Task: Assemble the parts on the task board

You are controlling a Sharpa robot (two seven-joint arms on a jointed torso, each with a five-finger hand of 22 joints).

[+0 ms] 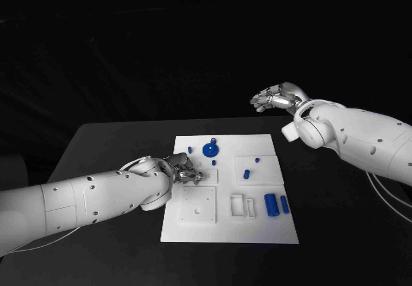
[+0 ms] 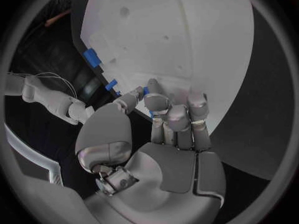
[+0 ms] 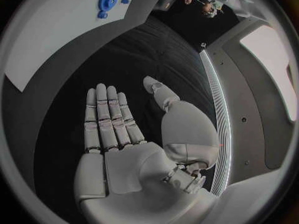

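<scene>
The left hand [image 1: 176, 168] is reaching over the near-left part of the board [image 1: 230, 232], its fingers [image 2: 169, 115] curling down toward the white surface. A sliver of blue is showing just beyond the fingertips in the left wrist view, but whether the fingers are pinching a part or only touching the board, I cannot tell. The right hand [image 1: 276, 97] is hanging well away from the board over the far side of the table [image 1: 112, 143], its fingers [image 3: 109, 119] stretched out flat and together, grasping nothing.

Most of the assembly appears to be waiting. Beyond the left fingertips a blue gear [image 1: 209, 149] is sitting on the board, seemingly on its post, with a small blue piece [image 1: 212, 161] just past it. Farther toward the right hand's side, two short pegs [image 1: 252, 167] are standing upright, and a cylinder [image 1: 270, 204] with a thin bar [image 1: 284, 204] beside it is lying near the white slotted blocks [image 1: 242, 206]. So perhaps one part is placed, and the loose pieces are still needing their seats.
</scene>
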